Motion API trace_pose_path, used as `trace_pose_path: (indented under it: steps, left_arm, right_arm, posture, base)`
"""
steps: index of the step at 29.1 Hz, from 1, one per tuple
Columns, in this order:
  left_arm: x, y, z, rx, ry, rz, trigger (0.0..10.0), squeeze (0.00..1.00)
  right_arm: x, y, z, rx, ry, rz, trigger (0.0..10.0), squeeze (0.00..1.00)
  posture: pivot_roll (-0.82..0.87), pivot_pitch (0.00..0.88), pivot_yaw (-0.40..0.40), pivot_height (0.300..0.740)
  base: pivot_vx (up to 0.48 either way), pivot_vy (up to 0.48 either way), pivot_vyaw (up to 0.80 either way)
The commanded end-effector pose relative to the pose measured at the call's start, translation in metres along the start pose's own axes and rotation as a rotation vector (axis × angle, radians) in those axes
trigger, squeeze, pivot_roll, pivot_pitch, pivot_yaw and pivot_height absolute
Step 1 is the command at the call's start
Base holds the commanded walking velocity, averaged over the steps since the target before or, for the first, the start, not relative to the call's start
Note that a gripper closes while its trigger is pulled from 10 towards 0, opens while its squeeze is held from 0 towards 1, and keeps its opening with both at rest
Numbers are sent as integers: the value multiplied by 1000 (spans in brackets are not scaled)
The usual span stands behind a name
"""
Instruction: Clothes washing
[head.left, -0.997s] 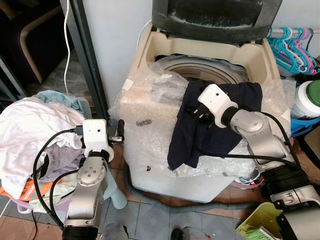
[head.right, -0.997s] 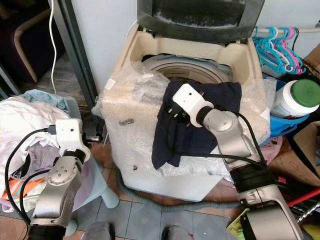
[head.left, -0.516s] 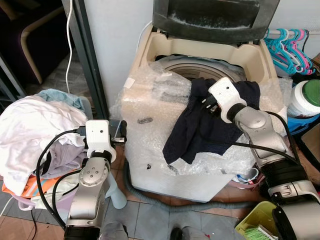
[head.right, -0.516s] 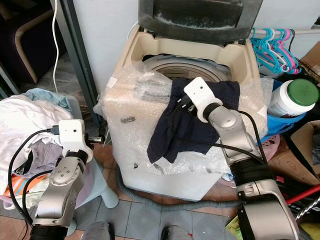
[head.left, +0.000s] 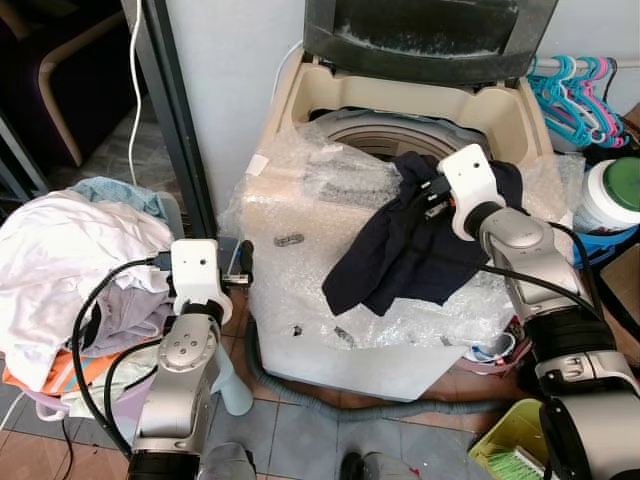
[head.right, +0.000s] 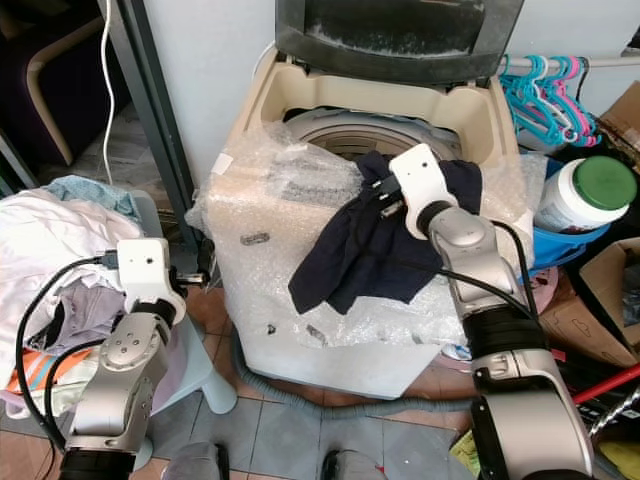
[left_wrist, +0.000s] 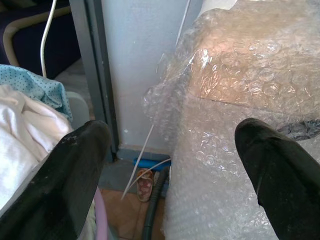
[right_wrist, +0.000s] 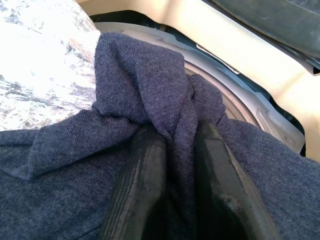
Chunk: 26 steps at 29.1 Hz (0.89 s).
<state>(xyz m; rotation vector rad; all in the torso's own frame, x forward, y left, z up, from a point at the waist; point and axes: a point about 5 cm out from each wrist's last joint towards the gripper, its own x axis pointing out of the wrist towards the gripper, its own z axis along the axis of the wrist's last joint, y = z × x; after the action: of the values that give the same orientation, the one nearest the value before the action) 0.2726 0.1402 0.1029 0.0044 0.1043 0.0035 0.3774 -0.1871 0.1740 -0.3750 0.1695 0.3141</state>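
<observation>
Right gripper (right_wrist: 172, 165) is pinched tight on a bunched fold of the dark navy knit garment (head.left: 400, 250), both black fingers (right_wrist: 142, 185) pressing cloth between them, right at the near rim of the round drum opening. Garment drapes from that rim down over the front right part of the top of the cream top-loading washing machine (head.left: 300, 110), its loose end hanging toward the front edge. Machine's dark grey lid (head.left: 430, 35) stands raised at the back. Clear bubble wrap (head.left: 300, 200) covers the machine's front top and front face, with the garment lying on it.

Left gripper (left_wrist: 172, 165) hangs low beside the machine's left side, fingers spread wide, holding nothing; bubble wrap and a grey wall corner sit ahead of it. Just left of that arm, a heap of white and pale clothes (head.left: 70, 260) fills a basket; a pale blue dotted cloth (head.left: 120, 195) sits at the heap's far edge.

Right of the machine: white plastic jar with green lid (head.left: 615, 195), turquoise and pink clothes hangers (head.left: 580, 95) on a rail behind it. Grey corrugated drain hose (head.left: 300, 395) runs along the tiled floor at the machine's base.
</observation>
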Motion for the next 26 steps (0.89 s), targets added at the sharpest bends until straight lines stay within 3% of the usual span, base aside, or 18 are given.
trace_pose_path:
  steps: [1,2,3,5,7,8,11,13,14,15,16,17,18,19,22,26]
  left_arm:
    - [3,-2,2,9,-2,-7,10000,0]
    - [4,-2,3,10,-6,-10,10000,0]
    - [4,-2,3,10,-6,-10,10000,0]
    - [5,-3,4,9,-10,-8,10000,0]
    - [5,-2,5,5,-17,-1,10000,0]
    - [5,-2,5,5,-17,-1,10000,0]
    - [3,0,5,4,-18,14,10000,0]
    - [2,0,4,3,-18,17,10000,0]
    - [2,1,4,4,-20,28,10000,0]
    - [2,1,4,4,-20,31,10000,0]
    - [2,1,5,3,-21,32,10000,0]
    - [2,0,5,1,-24,32,10000,0]
    - [2,-1,6,0,-27,32,10000,0]
    - [2,-1,6,0,-28,33,10000,0]
    - [3,-1,6,-1,-28,33,10000,0]
    - [4,-2,5,-1,-25,25,10000,0]
  right_arm:
    - [2,-23,7,18,5,-116,0,0]
    - [9,-36,33,28,-62,-182,0,0]
    - [9,-36,33,28,-62,-182,0,0]
    - [11,-47,65,62,-173,-245,0,0]
    - [9,-58,111,90,-338,-304,0,0]
    - [9,-58,111,90,-338,-304,0,0]
    - [4,-64,148,63,-473,-347,0,0]
    - [4,-63,153,43,-486,-353,0,0]
    - [10,-56,150,7,-445,-313,9843,0]
    - [11,-54,149,-1,-431,-301,9843,0]
    - [16,-49,140,-15,-371,-267,10000,1000]
    - [26,-37,117,-78,-214,-179,10000,1000]
    - [29,-30,104,-84,-158,-123,10000,1000]
    - [30,-28,100,-71,-154,-102,10000,1000]
    - [32,-20,84,-155,-107,-31,10000,1000]
    - [28,-24,73,-221,-105,-13,10000,1000]
  posture:
    - [34,59,-36,740]
    - [36,57,-38,740]
    - [36,57,-38,740]
    - [44,55,-41,740]
    - [48,54,-43,740]
    - [48,54,-43,740]
    - [61,53,-53,740]
    - [62,54,-56,740]
    - [64,55,-59,740]
    - [64,55,-59,740]
    - [65,56,-61,740]
    - [64,57,-63,740]
    - [63,57,-65,740]
    - [62,58,-65,740]
    - [57,59,-62,740]
    - [45,60,-56,740]
  base:
    - [0,0,0]
    - [0,0,0]
    - [0,0,0]
    - [0,0,0]
    - [0,0,0]
    - [0,0,0]
    - [0,0,0]
    - [0,0,0]
    - [0,0,0]
    - [0,0,0]
    - [0,0,0]
    - [0,0,0]
    - [0,0,0]
    - [0,0,0]
    - [0,0,0]
    - [0,0,0]
